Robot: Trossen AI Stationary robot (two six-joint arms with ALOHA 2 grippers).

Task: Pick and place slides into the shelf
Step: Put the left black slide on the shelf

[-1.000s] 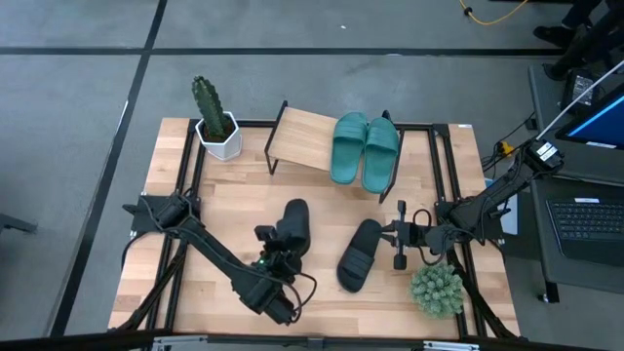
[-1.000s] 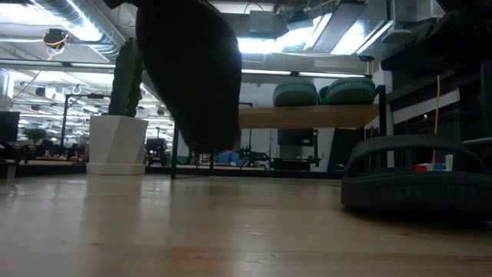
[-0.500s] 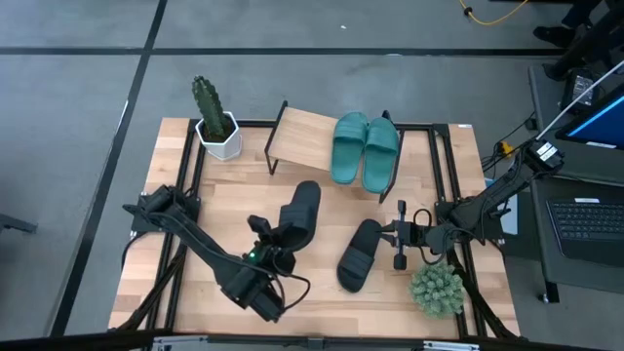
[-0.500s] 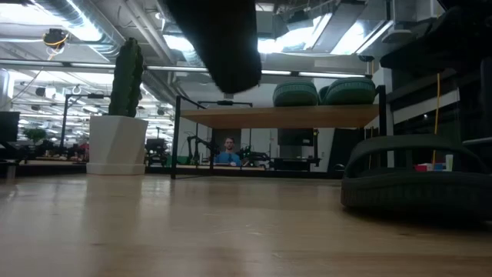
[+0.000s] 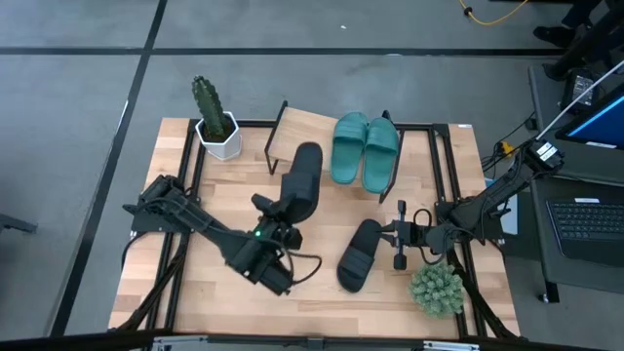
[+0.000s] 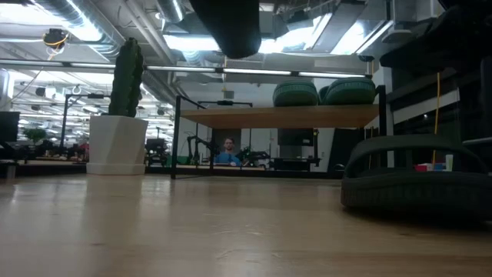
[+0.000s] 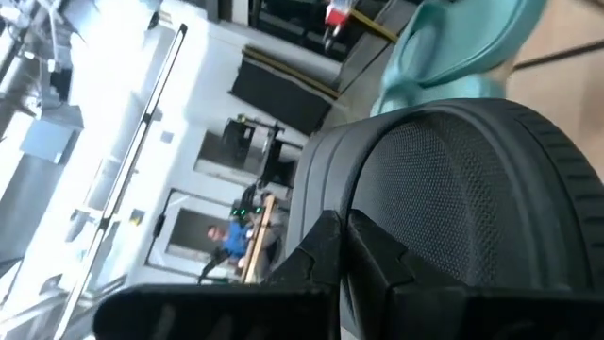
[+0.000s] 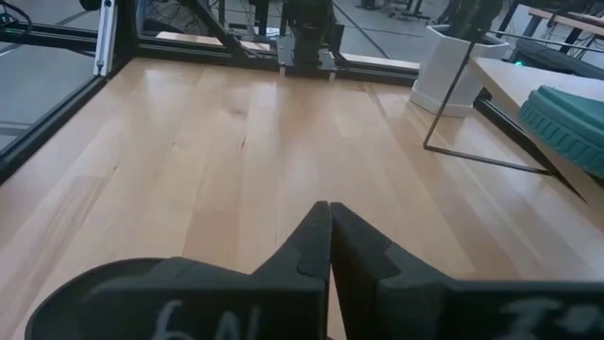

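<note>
Black slide point(image 5: 303, 176) is gripped in the closed left gripper point(image 5: 278, 213), lifted before the shelf point(image 5: 302, 137); right gripper point(image 5: 400, 236) is closed, empty.

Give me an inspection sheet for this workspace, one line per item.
Surface: wooden table, mostly bare.
Job's things: two teal slides on the shelf; one black slide on the table; another black slide lifted near the shelf.
Clutter: potted cactus at the far corner on the left arm's side; small green plant at the near corner on the right arm's side.
Grippers: left gripper shut on the lifted black slide; right gripper shut, empty, beside the black slide on the table.
Cables: along both arms.
Surroundings: laptop off the table.
</note>
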